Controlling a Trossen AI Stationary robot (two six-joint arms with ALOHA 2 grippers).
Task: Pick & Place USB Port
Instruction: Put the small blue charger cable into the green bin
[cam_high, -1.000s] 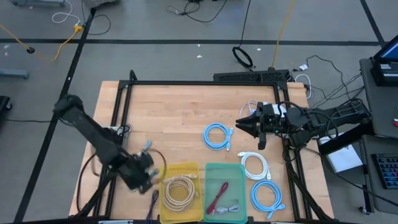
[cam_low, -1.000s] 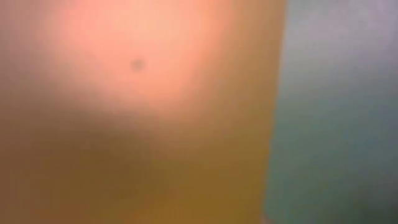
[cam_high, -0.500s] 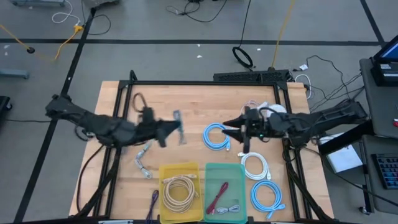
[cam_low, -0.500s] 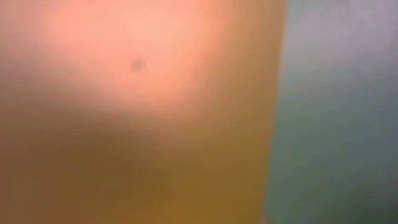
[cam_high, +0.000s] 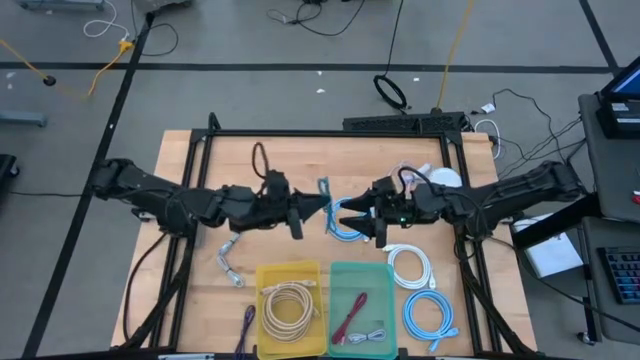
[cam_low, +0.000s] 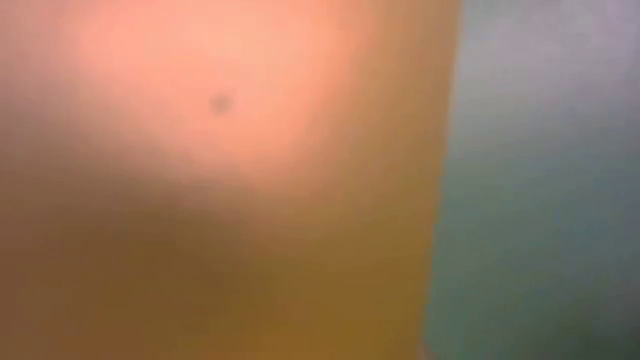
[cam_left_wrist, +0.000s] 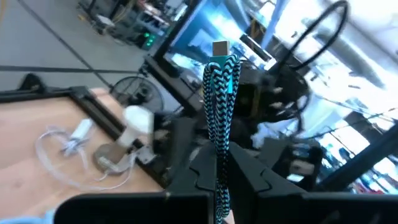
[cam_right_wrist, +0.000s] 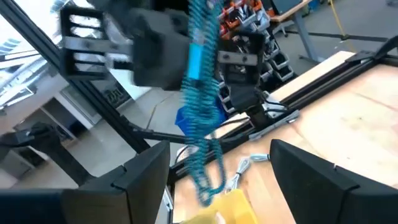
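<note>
A teal-and-black braided USB cable (cam_left_wrist: 219, 93), doubled into a bundle with a silver plug (cam_left_wrist: 219, 48) at one end, is held above the middle of the table. My left gripper (cam_high: 318, 206) is shut on it and points level toward the table's right. My right gripper (cam_high: 342, 215) faces it from the right, level and open. Its two fingers (cam_right_wrist: 146, 177) stand just short of the cable (cam_right_wrist: 200, 93) and touch nothing. The low view is filled by a blur of orange and green. My left gripper pinches the cable bundle between its two fingers at a point along its length (cam_left_wrist: 219, 163). The fingers come level from the table's left. The plug end stands out beyond the fingers, and slack loops (cam_right_wrist: 208, 177) hang lower. The whole cable is clear of the table.
Below the grippers lies a light-blue coil (cam_high: 350, 228). A white coil (cam_high: 410, 265) and another blue coil (cam_high: 432, 312) lie to the near right. A yellow bin (cam_high: 290, 272) and a green bin (cam_high: 362, 270) stand at the near edge. A grey cable (cam_high: 228, 262) lies near left.
My left gripper has risen from beside the yellow bin and swung toward the table's middle, tipping from pointing down to level, with the cable lifted clear. My right gripper has moved left toward it and opened.
</note>
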